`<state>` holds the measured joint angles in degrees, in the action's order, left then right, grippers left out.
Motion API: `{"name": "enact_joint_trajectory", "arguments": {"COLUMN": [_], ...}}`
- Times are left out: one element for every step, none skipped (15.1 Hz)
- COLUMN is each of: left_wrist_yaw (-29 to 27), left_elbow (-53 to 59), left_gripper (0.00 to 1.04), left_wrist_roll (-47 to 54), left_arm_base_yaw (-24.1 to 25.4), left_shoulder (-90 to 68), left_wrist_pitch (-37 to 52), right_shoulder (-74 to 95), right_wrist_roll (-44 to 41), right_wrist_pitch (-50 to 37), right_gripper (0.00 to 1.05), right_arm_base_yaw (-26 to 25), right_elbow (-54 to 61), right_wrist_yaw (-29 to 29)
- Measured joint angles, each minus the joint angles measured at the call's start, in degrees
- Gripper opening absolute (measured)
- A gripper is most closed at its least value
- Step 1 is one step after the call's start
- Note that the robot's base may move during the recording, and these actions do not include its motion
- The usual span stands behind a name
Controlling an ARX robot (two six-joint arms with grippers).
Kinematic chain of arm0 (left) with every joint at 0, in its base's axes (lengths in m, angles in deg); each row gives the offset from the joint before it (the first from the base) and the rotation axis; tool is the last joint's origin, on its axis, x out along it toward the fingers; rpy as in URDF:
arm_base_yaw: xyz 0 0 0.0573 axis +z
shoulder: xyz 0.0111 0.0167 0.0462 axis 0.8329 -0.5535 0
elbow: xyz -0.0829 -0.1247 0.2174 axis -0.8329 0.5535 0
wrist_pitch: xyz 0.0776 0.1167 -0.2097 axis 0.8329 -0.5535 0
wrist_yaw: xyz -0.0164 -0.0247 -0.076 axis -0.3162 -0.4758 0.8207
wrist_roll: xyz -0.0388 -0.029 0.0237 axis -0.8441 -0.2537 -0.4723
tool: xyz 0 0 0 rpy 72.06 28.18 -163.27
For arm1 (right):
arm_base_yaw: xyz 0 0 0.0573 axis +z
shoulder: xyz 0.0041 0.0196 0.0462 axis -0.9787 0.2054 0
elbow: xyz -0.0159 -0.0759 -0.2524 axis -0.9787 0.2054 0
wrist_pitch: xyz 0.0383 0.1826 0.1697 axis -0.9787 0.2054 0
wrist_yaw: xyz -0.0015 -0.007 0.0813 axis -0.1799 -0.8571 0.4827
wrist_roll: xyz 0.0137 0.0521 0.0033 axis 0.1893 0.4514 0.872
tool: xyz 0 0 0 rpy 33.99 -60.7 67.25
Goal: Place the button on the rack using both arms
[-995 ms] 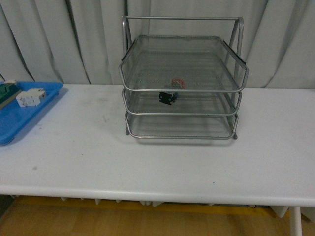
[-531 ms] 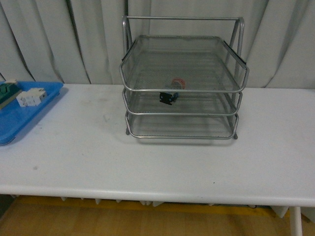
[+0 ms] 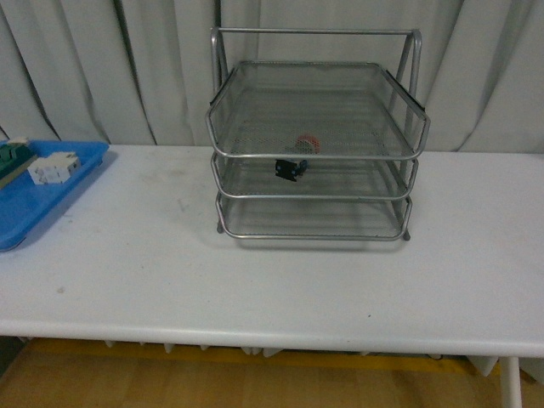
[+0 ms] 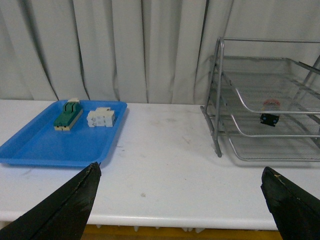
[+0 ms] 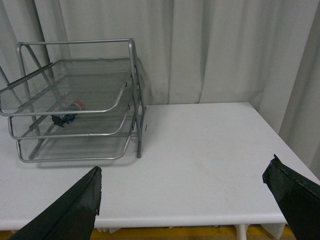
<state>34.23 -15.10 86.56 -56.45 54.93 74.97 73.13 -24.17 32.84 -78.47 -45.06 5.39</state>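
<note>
The button (image 3: 297, 158) sits inside the rack (image 3: 316, 140) — on the middle tier, near the front rim, red cap tilted up toward the back and the dark body at the rail. The left gripper (image 4: 182, 200) hangs well back from the rack with its jaws spread wide, nothing between them; its two dark fingertips (image 4: 75, 200) frame the white table (image 3: 272, 272). The right gripper (image 5: 185, 200) is the same story — fingers far apart, empty, well clear of the rack, which stands beyond it and off to its left side. Ahead of the left gripper and out to its left lies a blue tray (image 4: 55, 145) holding a green and beige block (image 4: 68, 115) just beside a white terminal block (image 4: 101, 118).
</note>
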Motion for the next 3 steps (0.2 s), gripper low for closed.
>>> {"name": "enact_joint_trajectory", "arguments": {"left_wrist_yaw": [0.0,0.0,0.0], "left_elbow": [0.0,0.0,0.0], "left_gripper": [0.98,0.98,0.98], "left_wrist_roll": [0.0,0.0,0.0], "left_arm_base_yaw": [0.0,0.0,0.0], "left_shoulder": [0.0,0.0,0.0], "left_wrist_pitch": [0.0,0.0,0.0], "right_shoulder": [0.0,0.0,0.0], "right_wrist_roll": [-0.02,-0.02,-0.02], "right_wrist_pitch": [0.0,0.0,0.0], "right_gripper": [0.98,0.98,0.98], "right_arm_base_yaw": [0.0,0.0,0.0], "right_elbow": [0.0,0.0,0.0], "right_wrist_yaw": [0.0,0.0,0.0]}}
